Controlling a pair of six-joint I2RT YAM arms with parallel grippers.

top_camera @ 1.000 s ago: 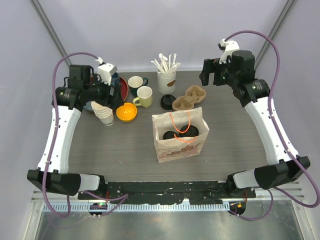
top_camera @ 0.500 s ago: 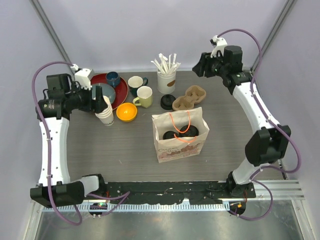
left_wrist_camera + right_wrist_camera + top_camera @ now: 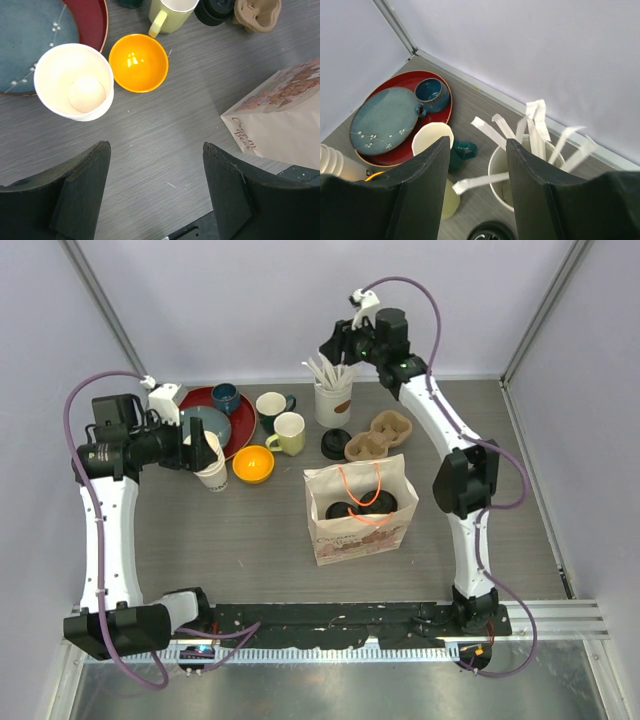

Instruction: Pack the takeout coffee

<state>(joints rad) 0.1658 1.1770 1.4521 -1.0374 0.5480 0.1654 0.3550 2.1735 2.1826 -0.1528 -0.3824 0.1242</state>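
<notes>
- since a second earlier, the left gripper (image 3: 200, 452) had drawn back toward the left edge of the table. the right gripper (image 3: 335, 340) had swung from the far right corner across to hang above the straw cup (image 3: 333, 402).
- both arms stood well apart from the paper bag (image 3: 360, 508). the right arm was moving in to the straws.
- the left claw's dark fingers (image 3: 82, 180) stood wide apart with nothing between them, just beside the stack of lidless paper cups (image 3: 75, 82), which were thin, white and tapered.
- behind the stack lay a glossy red plate (image 3: 243, 418) carrying a glazed blue plate (image 3: 30, 40). a shiny orange bowl (image 3: 138, 62) and a pale yellow mug (image 3: 288, 432) sat to its right.
- the right claw's fingers (image 3: 422, 180) were also spread and empty, over the white paper-wrapped straws (image 3: 535, 117).
- a loose black lid (image 3: 335, 443) touched a moulded pulp cup carrier (image 3: 380, 435), which was rough and brown.
- the takeout coffee (image 3: 345, 510) stood inside the printed paper bag near the table's middle. its two round black plastic lids showed side by side under orange cord handles (image 3: 365, 485).
- the cup walls were hidden by the bag, so i could not tell how upright they sat.
</notes>
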